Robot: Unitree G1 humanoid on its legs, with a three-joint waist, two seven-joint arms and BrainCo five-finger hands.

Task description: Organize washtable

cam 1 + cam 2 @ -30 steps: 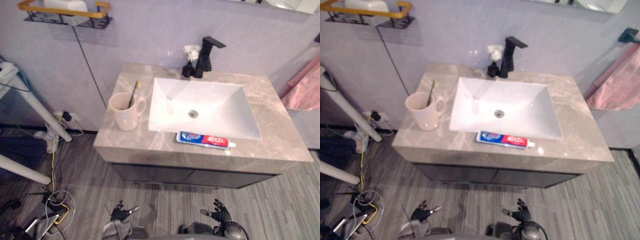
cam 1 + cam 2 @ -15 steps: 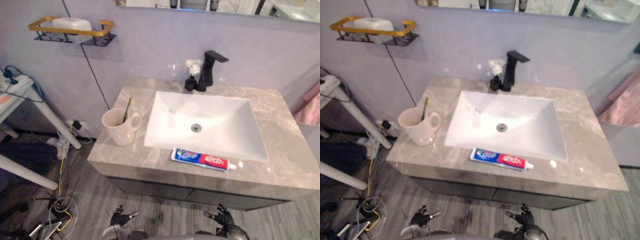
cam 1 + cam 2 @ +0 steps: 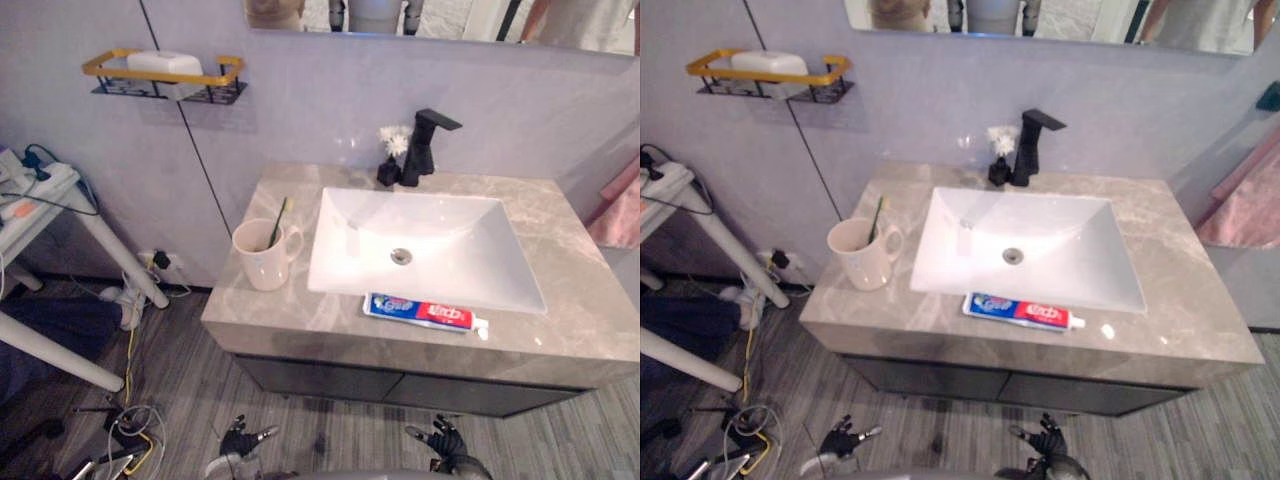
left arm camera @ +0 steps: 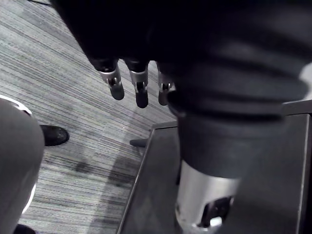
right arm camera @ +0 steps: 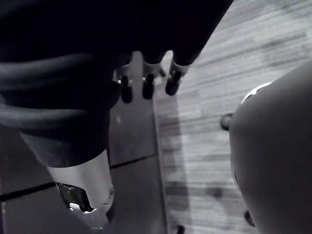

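A grey marble washtable [image 3: 590, 320] holds a white rectangular sink [image 3: 425, 245]. A red, white and blue toothpaste tube [image 3: 420, 311] lies flat on the front rim of the counter, just before the sink. Left of the sink stands a cream mug [image 3: 262, 256] with a toothbrush [image 3: 279, 221] leaning in it. My left hand [image 3: 240, 441] and right hand [image 3: 442, 439] hang low over the floor in front of the cabinet, far below the counter, fingers relaxed [image 4: 139, 87] [image 5: 146, 83] and holding nothing.
A black faucet [image 3: 425, 143] and a small black vase with white flowers [image 3: 390, 155] stand behind the sink. A gold-rimmed wall shelf [image 3: 165, 75] with a white soap dish hangs at upper left. A pink towel [image 3: 615, 205] hangs at right. A white table leg [image 3: 110, 250] and cables [image 3: 125, 425] crowd the left floor.
The camera has tilted up and shifted, bringing the mirror's lower edge into sight and moving the washtable in the picture. Both hands stay low.
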